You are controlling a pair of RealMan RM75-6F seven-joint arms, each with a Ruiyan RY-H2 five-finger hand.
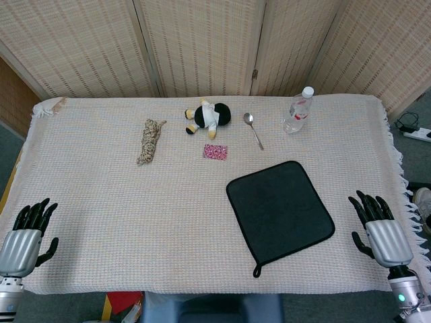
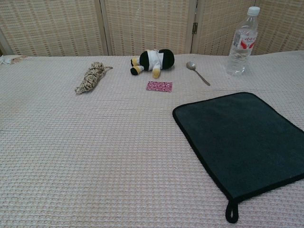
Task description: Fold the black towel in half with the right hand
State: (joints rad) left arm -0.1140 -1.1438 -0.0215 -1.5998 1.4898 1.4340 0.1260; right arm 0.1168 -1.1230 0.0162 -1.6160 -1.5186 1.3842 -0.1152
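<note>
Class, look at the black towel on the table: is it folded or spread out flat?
Spread flat. The black towel lies as one single layer, its whole bound edge and hanging loop visible, with no fold.

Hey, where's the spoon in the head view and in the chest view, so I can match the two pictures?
Head view: the spoon lies upper centre-right, between the plush toy and the bottle.
Chest view: the spoon lies upper right of centre, again between toy and bottle.
Shared landmark: the black towel, nearer the robot than the spoon.
</note>
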